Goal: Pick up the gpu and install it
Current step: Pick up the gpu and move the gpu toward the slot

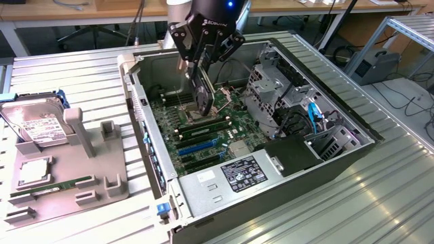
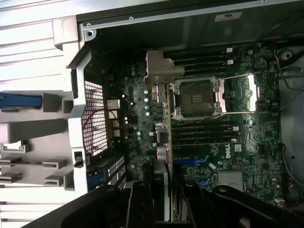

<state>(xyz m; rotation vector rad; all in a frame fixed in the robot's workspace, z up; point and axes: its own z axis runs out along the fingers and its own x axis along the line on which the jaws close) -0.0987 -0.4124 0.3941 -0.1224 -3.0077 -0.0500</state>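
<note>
Gripper (image 1: 205, 62) (image 2: 166, 202) of a Universal Robots arm hangs over an open computer case (image 1: 146, 117) (image 2: 78, 109), its jaws pinching the gpu (image 1: 205, 96) (image 2: 166, 118) by its upper edge. The card stands on edge, close to upright, inside the case walls and over the green motherboard (image 1: 169, 113) (image 2: 256, 137). In the wrist view the card shows edge-on as a thin line running just beside the open CPU socket (image 2: 197, 97), with its silvery metal bracket (image 2: 159, 71) at the end nearer the perforated rear wall of the case. Whether the card's lower edge touches the board cannot be told.

Black memory slots (image 2: 204, 133) lie next to the socket, on the side nearer the gripper in the wrist view. A silver power supply (image 1: 230, 178) with a black label fills the near corner of the case.

On the exterior view's left, well apart from the case, a grey holder tray (image 1: 88, 173) rests on the ribbed metal table (image 1: 379, 203), bearing a hard drive (image 1: 34, 124) with a white label and a narrow green memory stick (image 1: 54, 187).
</note>
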